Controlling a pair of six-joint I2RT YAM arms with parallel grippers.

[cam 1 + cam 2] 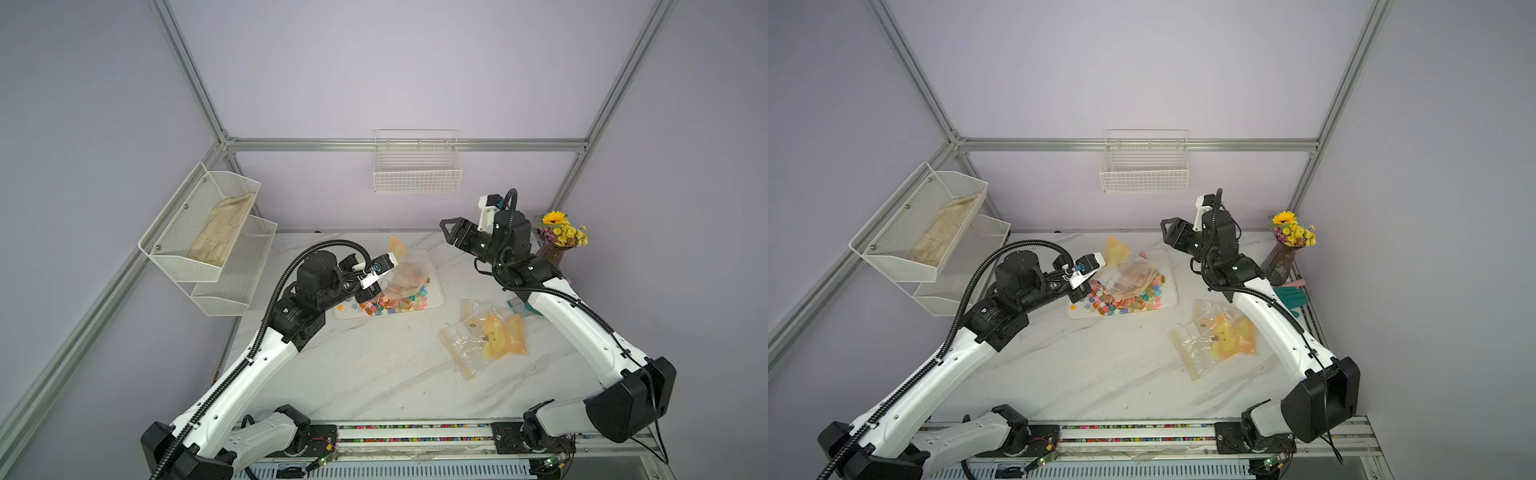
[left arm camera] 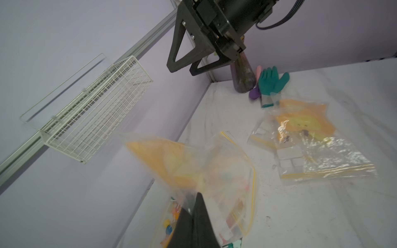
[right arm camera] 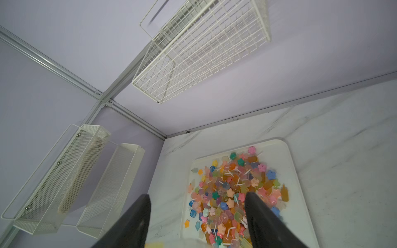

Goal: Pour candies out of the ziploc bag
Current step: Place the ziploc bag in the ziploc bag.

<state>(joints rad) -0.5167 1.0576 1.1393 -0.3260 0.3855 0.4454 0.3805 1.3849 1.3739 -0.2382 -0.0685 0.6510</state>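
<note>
Ziploc bag (image 1: 405, 270): likely limp, slippery film, light; held above white tray (image 1: 438, 297); best taken at a bottom corner. Candies (image 3: 232, 193): small, hard, heaped on tray. Left claw (image 2: 194, 199) clamped on bag; right claw (image 3: 197, 195) apart, empty.

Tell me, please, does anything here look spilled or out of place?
No. Small coloured pieces fill the grooves of the front rail. They look like part of the rig, not candies spilled from the white tray.
</note>
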